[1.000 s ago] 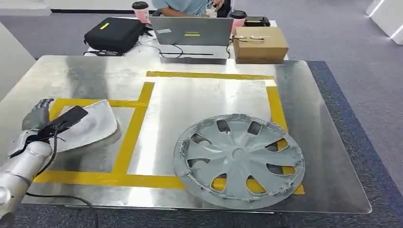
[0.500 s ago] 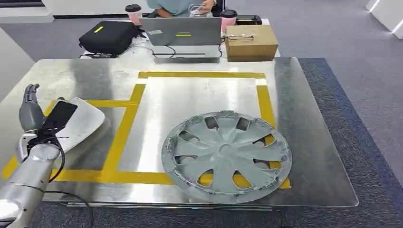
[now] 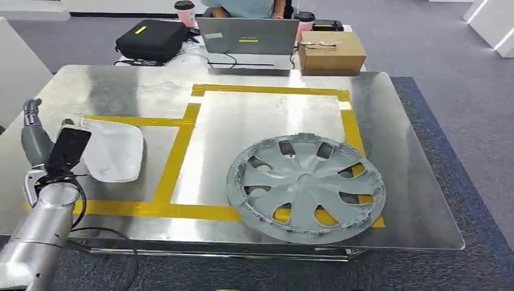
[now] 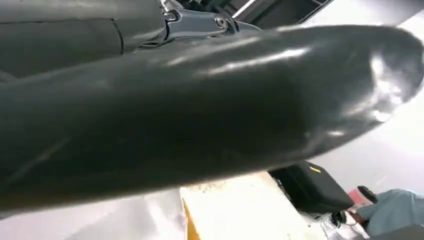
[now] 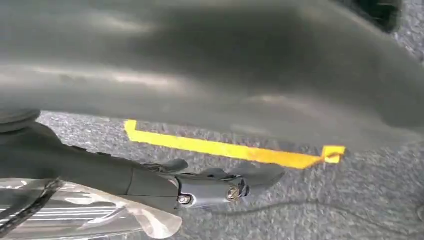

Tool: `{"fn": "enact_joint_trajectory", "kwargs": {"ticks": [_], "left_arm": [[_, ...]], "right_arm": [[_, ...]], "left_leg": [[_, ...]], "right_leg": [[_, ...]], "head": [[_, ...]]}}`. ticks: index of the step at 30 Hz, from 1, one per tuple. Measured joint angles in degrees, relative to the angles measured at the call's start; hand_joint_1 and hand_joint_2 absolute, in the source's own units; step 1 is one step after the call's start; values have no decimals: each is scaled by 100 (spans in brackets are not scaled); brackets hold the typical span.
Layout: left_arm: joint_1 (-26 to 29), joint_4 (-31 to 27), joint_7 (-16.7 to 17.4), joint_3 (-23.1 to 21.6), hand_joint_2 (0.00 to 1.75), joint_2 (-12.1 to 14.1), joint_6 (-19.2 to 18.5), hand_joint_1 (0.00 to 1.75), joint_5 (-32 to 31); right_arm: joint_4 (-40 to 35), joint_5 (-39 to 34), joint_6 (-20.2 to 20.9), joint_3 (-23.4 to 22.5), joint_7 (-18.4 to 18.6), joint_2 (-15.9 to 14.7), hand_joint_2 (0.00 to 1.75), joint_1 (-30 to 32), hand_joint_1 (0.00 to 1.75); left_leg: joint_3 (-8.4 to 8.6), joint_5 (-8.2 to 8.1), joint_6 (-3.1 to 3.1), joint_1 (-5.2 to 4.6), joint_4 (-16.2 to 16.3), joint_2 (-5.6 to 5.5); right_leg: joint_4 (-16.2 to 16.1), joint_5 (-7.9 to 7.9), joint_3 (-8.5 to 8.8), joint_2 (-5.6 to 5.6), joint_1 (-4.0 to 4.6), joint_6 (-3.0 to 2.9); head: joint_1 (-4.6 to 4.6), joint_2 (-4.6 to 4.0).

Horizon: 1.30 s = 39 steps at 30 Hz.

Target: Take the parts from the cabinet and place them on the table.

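Observation:
A pale grey shell-shaped part (image 3: pixel 114 155) lies flat on the steel table (image 3: pixel 121 91), inside the left yellow-taped box. My left hand (image 3: pixel 37 140) stands just left of it with fingers stretched upward and nothing in them; its black back plate overlaps the part's near edge. A grey wheel cover (image 3: pixel 306 188) lies face down on the table's right half, over the yellow tape. In the left wrist view the thick thumb (image 4: pixel 200 110) blocks most of the picture. My right hand (image 5: pixel 210 187) hangs over grey carpet, its fingers straight and holding nothing.
Behind the table stand a laptop (image 3: pixel 248 36), a cardboard box (image 3: pixel 332 51), a black bag (image 3: pixel 151 39) and cups (image 3: pixel 185 9); a person (image 3: pixel 242 7) sits there. A white cabinet side (image 3: pixel 18 79) is at the far left. Yellow floor tape (image 5: pixel 225 149) crosses the carpet.
The whole view has shifted, so the camera moved. My left hand has drawn off the pale part toward the left and risen upright; the part stays on the table.

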Motion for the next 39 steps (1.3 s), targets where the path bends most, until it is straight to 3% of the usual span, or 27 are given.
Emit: {"fn": "enact_joint_trajectory", "kwargs": {"ticks": [1, 2, 4, 5, 6, 8, 10, 11, 12, 14, 15, 16, 18, 20, 21, 25, 26, 27, 29, 30, 31, 32, 33, 35, 36, 37, 39], "left_arm": [[29, -22, 0, 0, 0, -13, 0, 0, 11], [47, -44, -2, 0, 0, -24, 0, 0, 15], [57, -94, -7, 0, 0, -33, 0, 0, 18], [57, -126, -7, 0, 0, -41, 0, 0, 20], [55, -151, -9, 0, 0, -48, 2, 0, 22], [56, -162, -9, 0, 0, -57, 2, 0, 26], [80, -162, -7, -2, 0, -81, 9, 0, 39], [83, -162, -6, -2, 0, -79, 13, 0, 61], [75, -162, -2, -2, 0, -74, 15, 0, 79], [81, -162, 9, -4, 0, -76, 22, 0, 101], [97, -162, 13, -7, 0, -81, 22, 0, 114], [115, -162, 13, -7, 0, -81, 22, 0, 120], [128, -162, 20, -9, 0, -85, 22, 0, 155], [127, -179, 20, -9, 0, -85, 24, 0, 166], [124, -216, 20, -9, 0, -85, 26, 0, 168], [154, -282, 15, -15, 0, -85, 52, 0, 205], [162, -299, 15, -15, 0, -94, 55, 0, 203], [158, -310, 15, -17, 0, -96, 57, 0, 201], [181, -326, 17, -17, 0, -103, 77, 0, 199], [193, -326, 17, -17, 0, -103, 79, 0, 195], [212, -326, 17, -17, 0, -103, 81, 0, 195], [241, -326, 17, -17, 0, -103, 83, 0, 195], [266, -328, 17, -17, 0, -105, 83, 0, 195], [281, -356, 20, -17, 0, -107, 85, 0, 203], [278, -376, 20, -17, 0, -107, 85, 0, 203], [278, -396, 20, -15, 0, -103, 90, 0, 203], [279, -402, 20, -20, 0, -101, 90, 0, 203]], "right_arm": [[0, 0, 0, -2, 0, 2, 0, 4, 0], [0, 0, 0, -2, 0, 2, 0, 5, 0], [0, 2, 0, -2, 0, 2, 0, -4, 0], [0, 7, -2, -2, 0, 2, 0, -15, 0], [0, 4, -7, -2, 0, 0, 0, -30, 0], [0, 4, -13, 0, -2, 2, 0, -22, 0], [0, 4, -17, -2, -2, 4, 0, -8, 0], [9, 4, -17, -2, 0, 24, 0, -15, 0], [9, 2, -22, -2, 0, 26, 0, -21, 0], [9, 2, -24, -2, 0, 26, 0, -19, 0], [9, 4, -24, -2, 2, 26, 0, -14, 0], [9, 4, -24, -2, 4, 26, 0, -14, 0], [9, 4, -24, -2, 4, 26, 0, -9, 0], [9, 4, -26, -2, 4, 26, 0, -12, 0], [9, 4, -26, -2, 4, 33, 0, -12, 0], [9, 4, -35, -2, 7, 42, 0, -5, 0], [9, 2, -42, -2, 9, 42, 0, 0, 0], [9, 4, -44, -2, 13, 41, 0, 0, 0], [9, 2, -48, -2, 15, 41, 0, 0, 0], [9, 2, -48, -2, 18, 41, 0, 0, 0], [9, 2, -48, -2, 17, 41, 0, 3, 0], [11, 0, -48, -2, 18, 41, 0, 5, 0], [11, 0, -48, -2, 17, 42, 0, 6, 0], [11, -7, -48, -2, 17, 42, 0, 1, 0], [11, -7, -48, -2, 15, 41, 0, -9, 0], [11, -9, -48, -2, 15, 41, 0, -19, 0], [11, -11, -48, -2, 13, 41, 0, -6, 0]], "left_leg": [[-45, 34, -3, -5, 2, 2], [-89, 67, -10, -10, 6, 2], [-151, 122, -36, -15, 11, -3], [-164, 145, -58, -16, 18, -3], [-207, 166, -91, -51, 26, -3], [-220, 240, -157, -33, 33, 0], [-229, 311, -234, -41, 7, -4], [-275, 226, -261, -18, 47, -14], [-352, -43, -302, -19, 254, -11], [-610, -626, -358, 7, 1097, -16], [-733, -828, -379, 16, 1546, -16], [-749, -887, -392, 20, 1763, -16], [-423, -653, -383, 21, 1407, -15], [250, -320, -332, 18, 373, -15], [494, -392, -284, 4, -46, -17], [427, -289, -143, -42, -98, -22], [409, -195, -79, 18, -171, -4], [346, -138, -47, 17, -173, 6], [197, -33, 8, 15, -167, 13], [125, 20, 9, 12, -160, 14], [57, 68, 1, 10, -153, 15], [-5, 113, -5, 11, -150, 16], [-61, 153, -20, 12, -144, 16], [-161, 205, -62, 19, -97, 14], [-190, 223, -89, 19, -66, 13], [-238, 244, -119, -14, -36, 11], [-247, 328, -183, -11, -35, 13]], "right_leg": [[45, 17, 46, 0, 0, -2], [-162, 140, 235, 1, 1, -16], [-1192, 519, 925, 1, 11, -78], [-1702, 566, 1269, 3, 18, -125], [-1902, 517, 1444, 4, 42, -136], [-1882, 563, 1353, 6, 51, -160], [-1905, 641, 1308, 2, 41, -251], [-1934, 710, 1296, -14, 4, -300], [-1939, 748, 1228, -19, 6, -338], [-1930, 842, 1118, -27, 13, -376], [-1923, 886, 1048, -28, 19, -380], [-1912, 929, 980, -27, 21, -376], [-1875, 996, 856, -26, 21, -358], [-1837, 1047, 777, -22, 22, -323], [-1822, 1072, 743, -21, 31, -296], [-1856, 1222, 707, -26, 39, -145], [-1836, 1205, 662, -16, 39, -122], [-1707, 973, 540, -9, 39, -91], [-883, 311, 278, -9, 22, -43], [-431, 94, 145, -8, 16, -21], [-117, 2, 75, -9, 14, -3], [-68, 64, 132, -10, 7, 5], [-271, 232, 332, -11, -1, 11], [-1322, 592, 1040, -13, -4, -9], [-1805, 555, 1355, -9, -5, -28], [-1994, 505, 1510, -1, 9, -43], [-1947, 550, 1436, 3, 14, -90]], "head": [[-11, 0], [-4, 0], [-2, 0], [-9, 0], [-4, 0], [6, 0], [0, 0], [9, 0], [-40, 0], [-50, 0], [-53, 0], [-53, 0], [-54, 0], [-55, 0], [-55, 0], [-57, 0], [-61, 0], [-50, 0], [-30, 0], [-42, 0], [-29, 0], [-37, 0], [-33, 0], [-33, 0], [-29, 0], [-26, 0], [-26, 0]]}}
